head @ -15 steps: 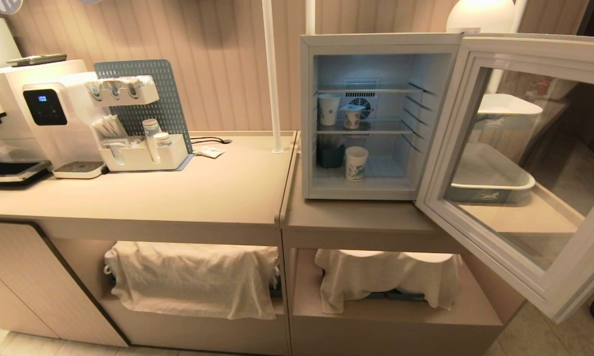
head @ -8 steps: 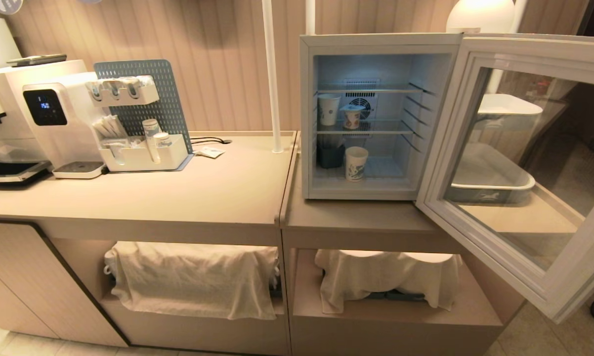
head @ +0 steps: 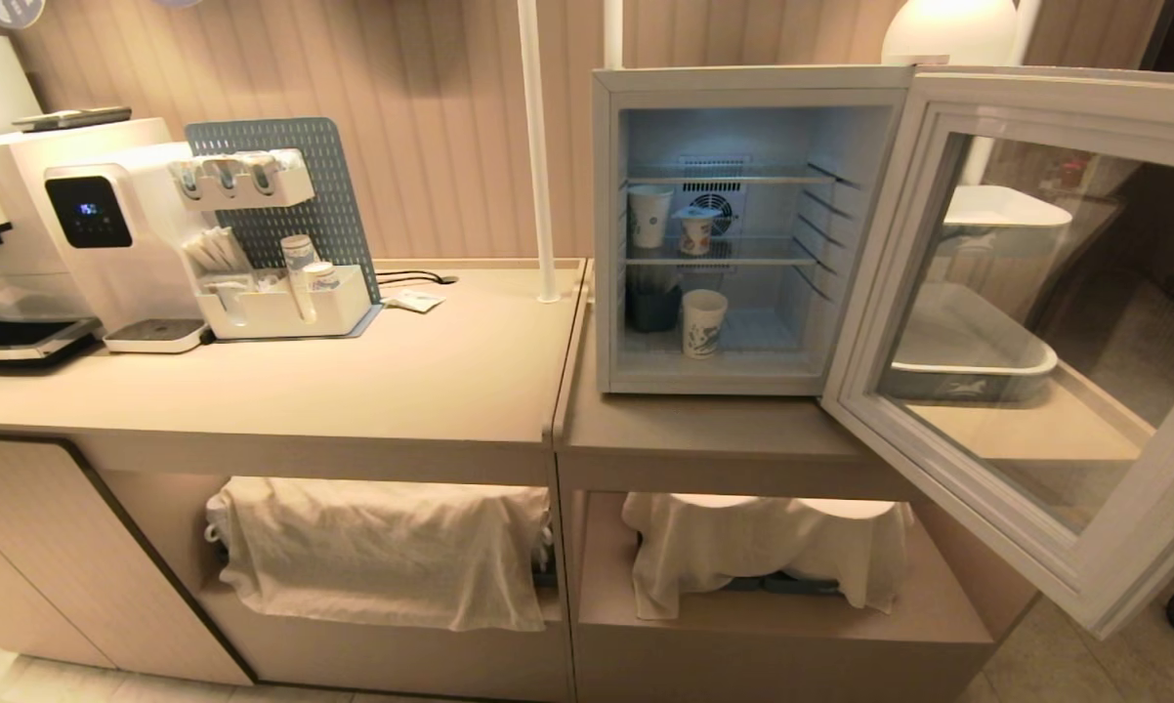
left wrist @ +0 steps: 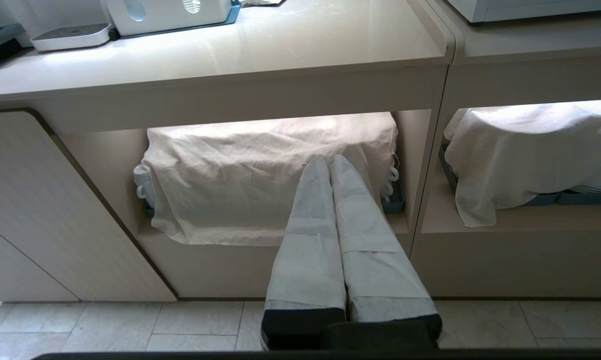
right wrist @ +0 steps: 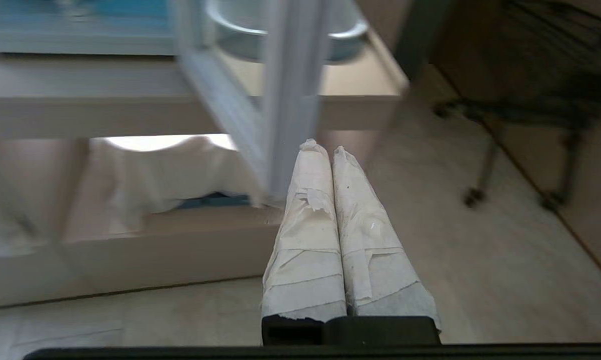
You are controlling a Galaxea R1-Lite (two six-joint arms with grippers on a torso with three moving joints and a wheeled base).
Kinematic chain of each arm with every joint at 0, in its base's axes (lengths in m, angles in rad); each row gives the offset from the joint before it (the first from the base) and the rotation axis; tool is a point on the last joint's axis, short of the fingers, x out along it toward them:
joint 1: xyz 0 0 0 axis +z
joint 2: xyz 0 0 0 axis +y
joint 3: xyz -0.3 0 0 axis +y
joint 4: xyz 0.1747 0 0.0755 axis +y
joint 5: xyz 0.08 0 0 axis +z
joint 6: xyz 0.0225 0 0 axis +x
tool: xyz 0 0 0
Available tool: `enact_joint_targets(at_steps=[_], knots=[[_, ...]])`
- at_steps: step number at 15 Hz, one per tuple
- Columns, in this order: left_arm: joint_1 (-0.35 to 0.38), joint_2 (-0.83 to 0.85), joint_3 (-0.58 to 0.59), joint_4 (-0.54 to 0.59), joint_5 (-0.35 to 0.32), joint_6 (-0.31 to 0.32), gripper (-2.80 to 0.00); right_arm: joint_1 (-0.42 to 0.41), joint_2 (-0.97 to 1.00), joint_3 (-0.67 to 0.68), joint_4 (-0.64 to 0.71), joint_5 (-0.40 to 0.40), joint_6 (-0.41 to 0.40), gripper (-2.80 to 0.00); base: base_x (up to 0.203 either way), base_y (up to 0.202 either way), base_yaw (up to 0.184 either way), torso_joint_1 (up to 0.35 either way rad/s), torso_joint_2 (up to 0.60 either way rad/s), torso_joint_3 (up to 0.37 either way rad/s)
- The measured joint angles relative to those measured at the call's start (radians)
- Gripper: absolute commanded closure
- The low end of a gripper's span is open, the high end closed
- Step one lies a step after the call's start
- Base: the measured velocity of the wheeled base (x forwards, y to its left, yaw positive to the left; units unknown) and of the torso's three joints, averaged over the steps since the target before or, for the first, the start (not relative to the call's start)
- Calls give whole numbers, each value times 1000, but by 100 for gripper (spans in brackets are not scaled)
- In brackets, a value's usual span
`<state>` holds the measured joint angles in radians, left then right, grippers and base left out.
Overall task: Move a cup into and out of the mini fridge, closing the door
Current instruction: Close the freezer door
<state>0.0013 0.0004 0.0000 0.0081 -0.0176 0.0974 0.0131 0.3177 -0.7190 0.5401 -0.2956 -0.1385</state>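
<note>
Cup (head: pixel 704 322) upright on fridge (head: pixel 608 225) floor, near the front, so easy reach. Door (head: pixel 1027 322) swung wide for access. Right tool (right wrist: pixel 325 150) pinched together, empty, low near door edge; left tool (left wrist: pixel 329 162) together, parked below surface (head: pixel 401 371).

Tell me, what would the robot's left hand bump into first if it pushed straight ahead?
Probably the cream cloth draped over items on the shelf under the beige counter. The left gripper, fingers shut, points straight at it; how far off is unclear.
</note>
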Motion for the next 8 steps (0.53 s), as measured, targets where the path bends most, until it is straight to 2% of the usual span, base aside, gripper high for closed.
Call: enact_joint_targets(at_steps=[5, 8], knots=[[0, 0, 0, 0, 0, 0, 0, 11, 275, -185, -11, -245, 32, 0, 0, 0, 0, 0, 0, 0], [0, 0, 0, 0, -1, 0, 0, -8, 435, -224, -86, -300, 124, 0, 0, 0, 0, 0, 0, 0]])
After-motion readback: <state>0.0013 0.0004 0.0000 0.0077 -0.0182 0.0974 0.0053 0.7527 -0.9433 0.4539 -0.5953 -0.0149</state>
